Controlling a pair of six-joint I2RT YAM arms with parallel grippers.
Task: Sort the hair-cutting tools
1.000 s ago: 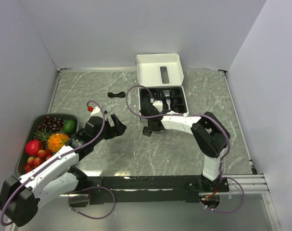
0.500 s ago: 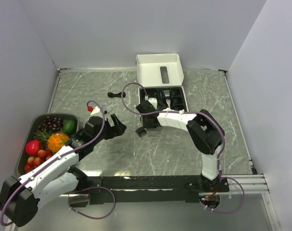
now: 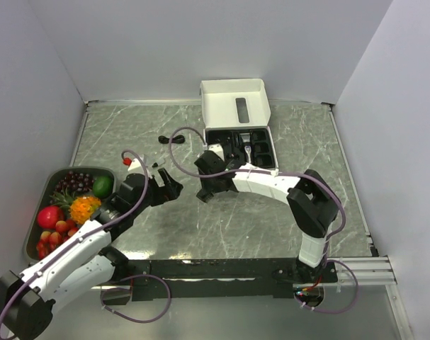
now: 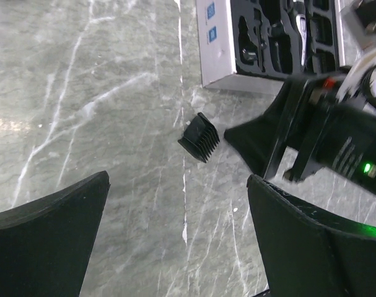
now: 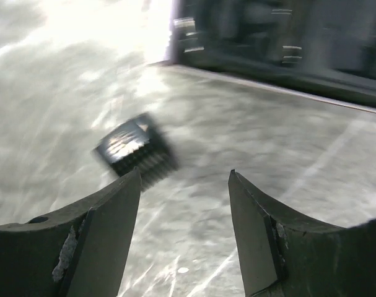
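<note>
On table (image 3: pixel 115 134): blk comb guard (image 4: pixel 199 137) (toothed)

Black comb guard (image 4: pixel 199 137); grey white-veined marble table (image 4: pixel 82 93); white box (image 3: pixel 222 106).

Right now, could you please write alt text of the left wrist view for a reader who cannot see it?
A small black comb guard lies on the grey marble table, ahead of the open left end effector. The right arm is close on its right, with an open white box behind.
</note>
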